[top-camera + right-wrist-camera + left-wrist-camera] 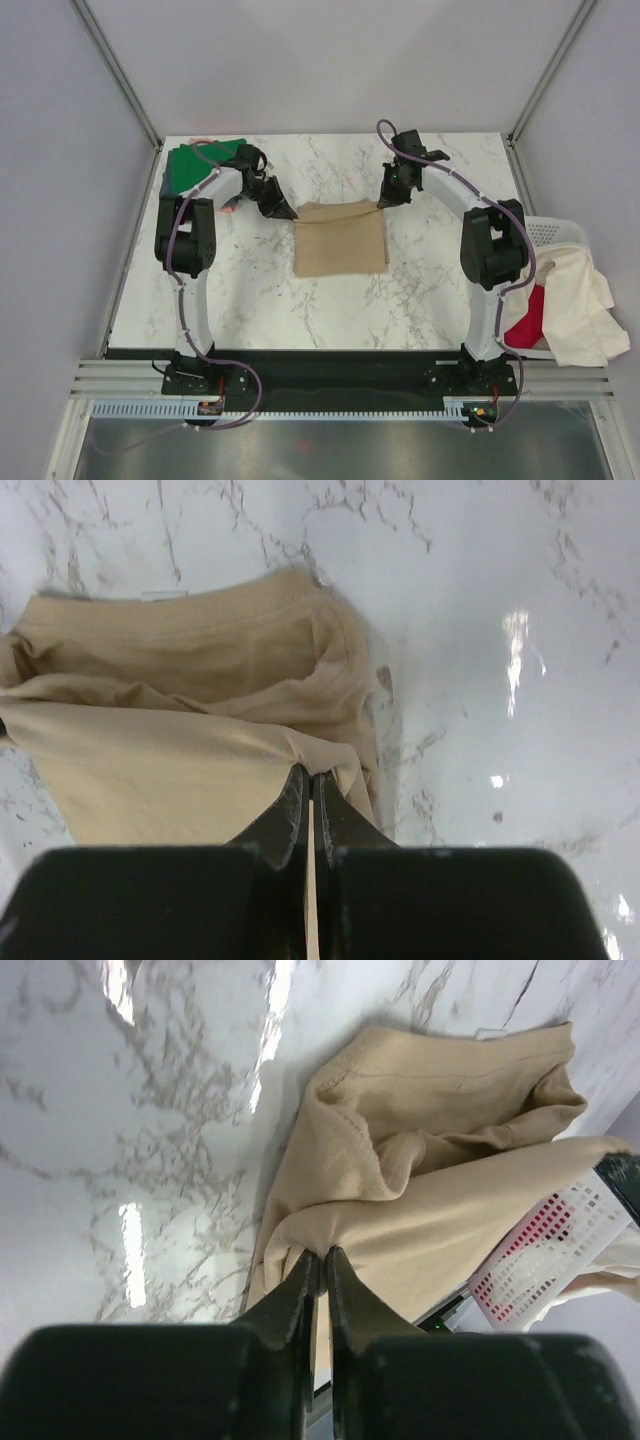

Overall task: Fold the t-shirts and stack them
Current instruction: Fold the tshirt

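Note:
A tan t-shirt (340, 240) lies folded on the marble table's middle. My left gripper (285, 210) is shut on its far left corner, seen in the left wrist view (322, 1255) pinching the tan cloth (450, 1150). My right gripper (385, 200) is shut on its far right corner; the right wrist view (308, 775) shows the cloth (180, 750) pinched and lifted. A green t-shirt (200, 165) lies folded at the far left, with a sliver of salmon-pink cloth (231, 207) beside it. A cream t-shirt (580, 300) hangs from the basket and a red one (528, 315) lies inside it.
A white mesh basket (555, 232) stands off the table's right edge, also in the left wrist view (540, 1250). Grey walls enclose the table on left, back and right. The arm bases sit on a black rail (330, 375) at the near edge.

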You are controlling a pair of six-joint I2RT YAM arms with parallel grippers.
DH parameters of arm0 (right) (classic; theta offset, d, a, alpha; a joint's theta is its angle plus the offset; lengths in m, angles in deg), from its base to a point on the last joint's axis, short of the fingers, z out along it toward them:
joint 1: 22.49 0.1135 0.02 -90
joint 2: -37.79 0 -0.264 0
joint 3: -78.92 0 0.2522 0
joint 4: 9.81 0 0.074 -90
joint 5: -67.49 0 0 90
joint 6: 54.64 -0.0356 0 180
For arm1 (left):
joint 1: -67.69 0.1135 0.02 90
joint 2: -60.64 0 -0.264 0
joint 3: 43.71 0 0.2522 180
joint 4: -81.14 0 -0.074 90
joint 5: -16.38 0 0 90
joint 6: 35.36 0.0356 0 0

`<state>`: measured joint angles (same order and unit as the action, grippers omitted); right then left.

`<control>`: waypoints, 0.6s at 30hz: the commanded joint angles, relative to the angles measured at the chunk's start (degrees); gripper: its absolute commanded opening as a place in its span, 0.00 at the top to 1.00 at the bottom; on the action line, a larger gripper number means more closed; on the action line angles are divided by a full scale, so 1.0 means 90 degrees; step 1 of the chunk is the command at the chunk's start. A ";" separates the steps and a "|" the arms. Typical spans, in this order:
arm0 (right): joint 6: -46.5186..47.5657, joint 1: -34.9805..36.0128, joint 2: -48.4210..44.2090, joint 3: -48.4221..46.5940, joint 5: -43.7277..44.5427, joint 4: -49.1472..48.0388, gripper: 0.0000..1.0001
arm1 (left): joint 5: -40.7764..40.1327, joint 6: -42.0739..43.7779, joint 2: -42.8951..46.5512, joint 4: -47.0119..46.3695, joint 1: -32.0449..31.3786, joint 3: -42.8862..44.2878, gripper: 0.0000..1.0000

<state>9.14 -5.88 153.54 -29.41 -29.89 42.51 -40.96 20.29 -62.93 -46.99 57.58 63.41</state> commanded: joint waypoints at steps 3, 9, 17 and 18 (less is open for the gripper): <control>0.0130 -0.0506 0.0936 -0.1171 -0.0049 -0.0076 0.53 | 0.0276 0.0379 -0.0586 0.0238 0.0069 0.1646 0.72; 0.0266 -0.0643 0.0706 -0.1398 0.0456 0.0139 0.26 | -0.0444 0.0886 0.0319 0.0336 -0.0107 0.1922 0.39; 0.0013 -0.0380 -0.2193 0.1877 0.0781 -0.0759 0.23 | -0.1218 0.1131 0.2303 -0.1916 -0.0166 -0.1649 0.10; -0.0152 -0.0206 -0.2854 0.2242 0.0781 -0.0972 0.23 | -0.1256 0.1160 0.2575 -0.2335 -0.0185 -0.2011 0.10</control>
<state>9.91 -10.50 140.20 -16.86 -24.05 38.71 -49.57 27.55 -43.04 -56.46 56.16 54.39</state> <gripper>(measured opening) 0.765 0.896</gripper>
